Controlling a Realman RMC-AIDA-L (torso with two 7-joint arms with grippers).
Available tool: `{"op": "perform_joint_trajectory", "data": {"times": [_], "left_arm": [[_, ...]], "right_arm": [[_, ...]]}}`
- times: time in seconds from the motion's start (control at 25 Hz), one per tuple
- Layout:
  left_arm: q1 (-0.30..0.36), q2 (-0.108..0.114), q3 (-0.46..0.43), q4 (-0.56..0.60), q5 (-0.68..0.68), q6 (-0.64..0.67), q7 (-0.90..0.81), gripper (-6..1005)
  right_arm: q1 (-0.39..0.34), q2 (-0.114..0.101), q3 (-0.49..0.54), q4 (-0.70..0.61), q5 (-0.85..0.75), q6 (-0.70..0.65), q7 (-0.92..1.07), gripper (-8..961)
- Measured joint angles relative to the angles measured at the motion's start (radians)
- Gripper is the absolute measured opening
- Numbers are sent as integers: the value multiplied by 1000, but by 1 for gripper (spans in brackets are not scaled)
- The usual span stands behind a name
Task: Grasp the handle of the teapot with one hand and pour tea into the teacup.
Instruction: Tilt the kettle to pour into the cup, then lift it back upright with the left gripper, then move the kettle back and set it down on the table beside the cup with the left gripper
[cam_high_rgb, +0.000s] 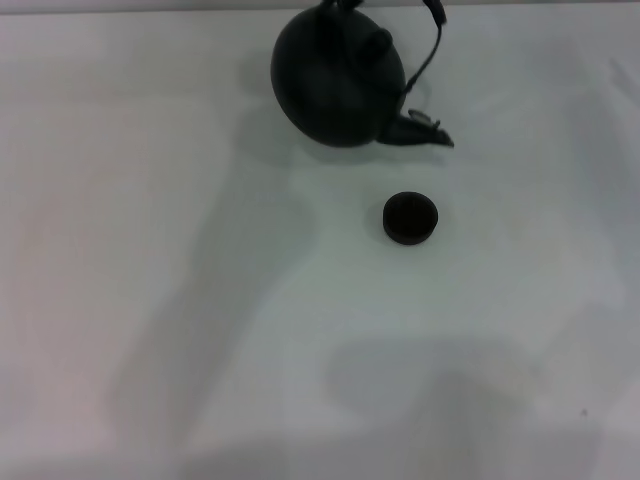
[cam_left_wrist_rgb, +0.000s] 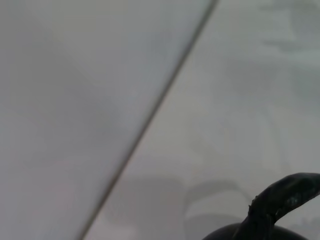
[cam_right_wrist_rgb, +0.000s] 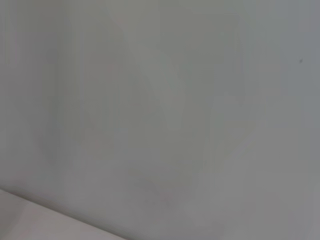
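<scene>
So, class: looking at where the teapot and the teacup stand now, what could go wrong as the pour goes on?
1. The teacup is far smaller than the teapot, so the stream could easily miss or overfill it.
2. The teapot sits apart from the cup, at the far edge of the head view, handle partly cropped there; tilting before closing that gap would likely spill on the table.

A plain white table (cam_high_rgb: 180, 300) fills the view; soft grey shadows (cam_high_rgb: 430, 390) lie across it.

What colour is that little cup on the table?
The teacup is plain black, without any pattern; the head view shows it best.
</scene>
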Motion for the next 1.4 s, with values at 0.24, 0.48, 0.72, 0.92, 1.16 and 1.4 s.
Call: {"op": "perform_joint_trajectory", "data": {"times": [0.24,0.48,0.72,0.92,1.16,1.4], "left_arm": [[92,2,1,-152,-269,3,139,162],[222,3,1,-254,-637,31,365,161],[390,0,1,-326,-1046,204,623,159],[523,-8,0,-392,-1245,355,703,156],[629,-21,0,-491,-1299,472,731,148],[747,-22,-1,-540,-1358,544,738,143]], "right_arm": [[12,0,-3,0,1,-16,0,829],[22,0,-6,0,1,-16,5,829],[25,5,-8,0,0,-16,6,829],[25,8,-12,0,-5,-16,19,829],[35,17,-16,-23,-7,-16,21,829],[36,29,-48,-27,-9,-18,20,829]]}}
